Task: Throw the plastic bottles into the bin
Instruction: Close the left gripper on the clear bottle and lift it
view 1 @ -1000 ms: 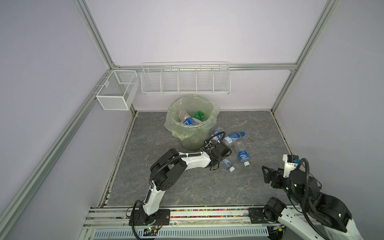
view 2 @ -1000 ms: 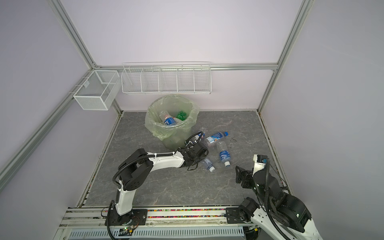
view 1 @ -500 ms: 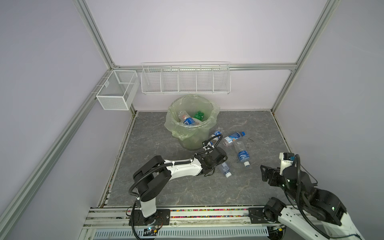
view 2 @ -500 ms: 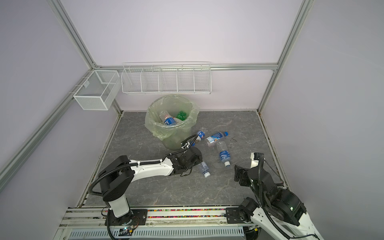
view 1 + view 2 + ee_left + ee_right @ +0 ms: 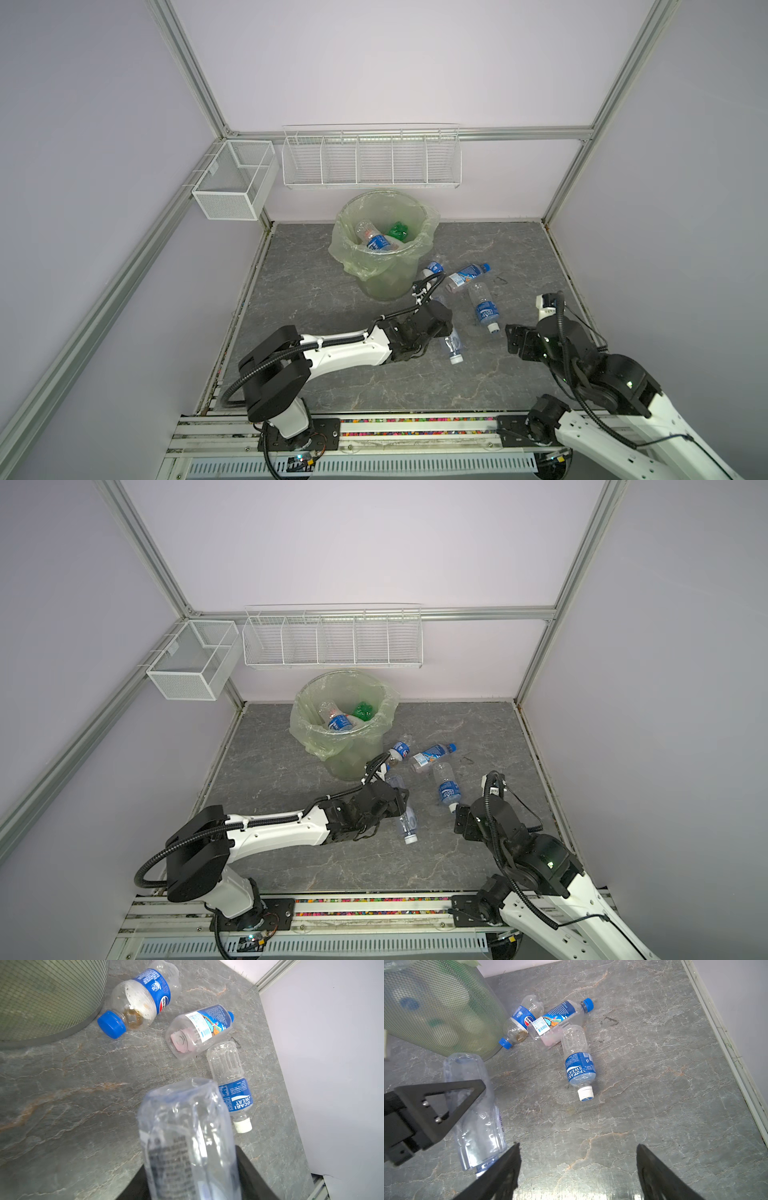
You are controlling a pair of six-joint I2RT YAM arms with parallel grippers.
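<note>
My left gripper [image 5: 432, 330] [image 5: 392, 808] [image 5: 191, 1169] is shut on a clear crumpled bottle [image 5: 453, 345] [image 5: 407, 823] [image 5: 187, 1136] [image 5: 477, 1122], low over the floor in front of the bin [image 5: 386, 286] [image 5: 351, 766]. Three more plastic bottles lie right of the bin: a Pepsi one [image 5: 430, 270] [image 5: 143, 995], a blue-labelled one [image 5: 467, 274] [image 5: 203, 1028] and a Pocari Sweat one [image 5: 484, 307] [image 5: 579, 1064]. The bin holds a blue-labelled bottle [image 5: 376, 241] and a green one [image 5: 399, 228]. My right gripper [image 5: 513, 338] [image 5: 577, 1147] stands open and empty, at the right.
White wire baskets hang on the back wall [image 5: 370, 162] and the left corner [image 5: 232, 187]. The right wall's floor rail [image 5: 724, 1043] runs close beside the right arm. Bare grey floor [image 5: 332, 382] lies in front of the left arm.
The left arm has drawn back from beside the bin toward the front, taking the clear bottle with it. The right gripper has shifted slightly and stays open.
</note>
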